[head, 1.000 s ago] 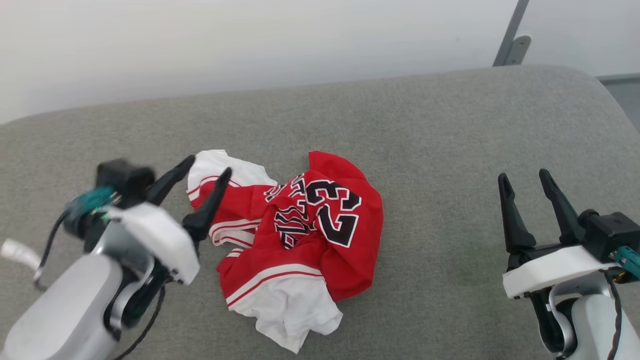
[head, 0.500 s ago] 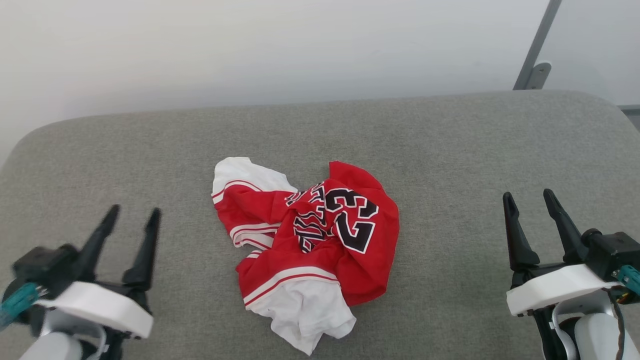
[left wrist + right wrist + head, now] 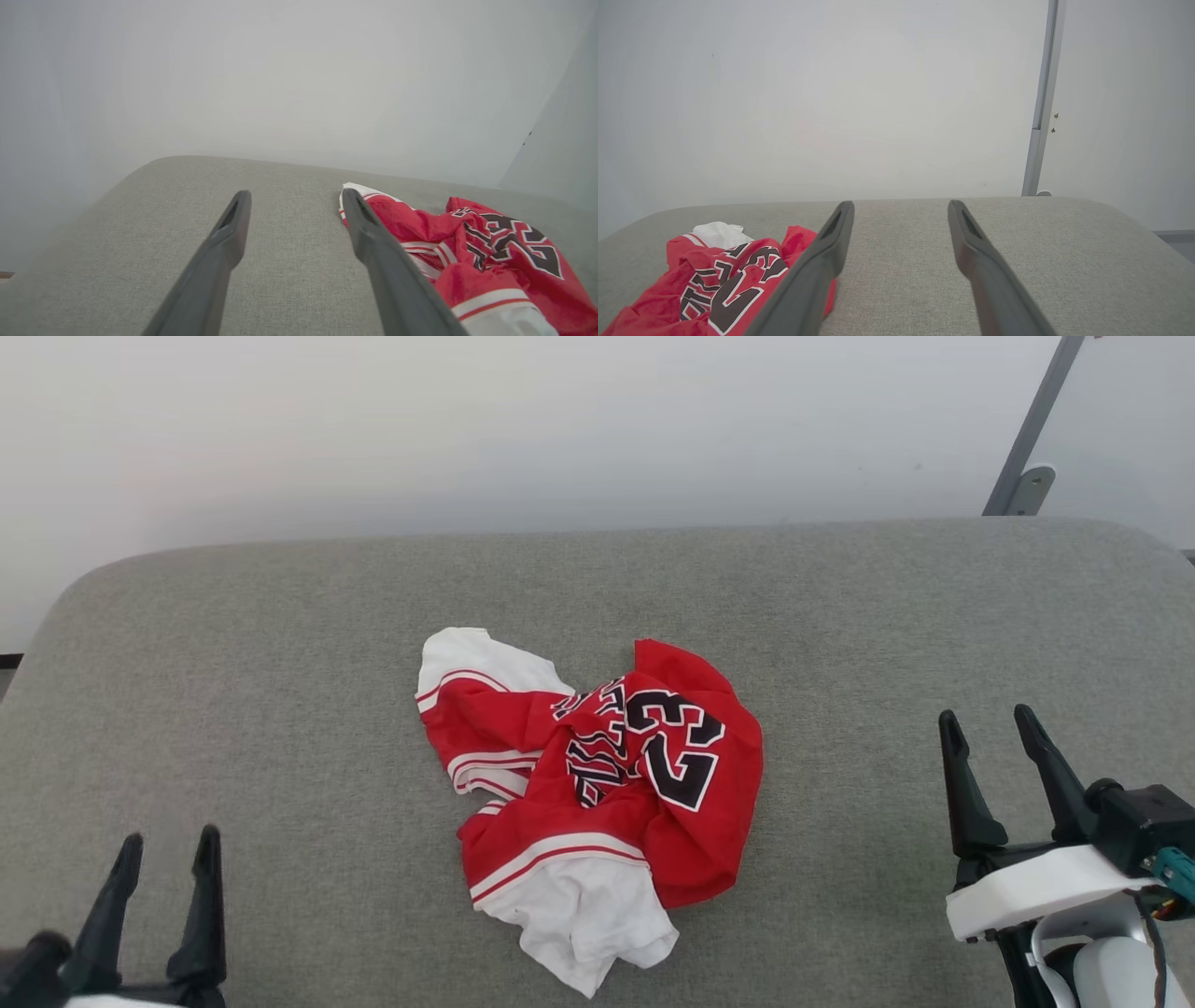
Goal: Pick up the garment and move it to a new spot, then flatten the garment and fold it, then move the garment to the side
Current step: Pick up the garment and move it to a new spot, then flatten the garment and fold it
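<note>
One crumpled red garment (image 3: 597, 793) with white sleeves, soft heap mid nubby grey cushion (image 3: 280, 653), left gripper (image 3: 172, 837) and right gripper (image 3: 985, 714) both spread, empty, well apart either side of it

Left tool (image 3: 169, 837): lower left of the head view, two dark fingers (image 3: 201, 933) spread apart, tips pointing up the view. Right tool (image 3: 985, 714): lower right of the head view, dark fingers likewise parted with tips up, mounted on a white wrist housing (image 3: 1027, 887) above a pale forearm (image 3: 1111, 980).
</note>
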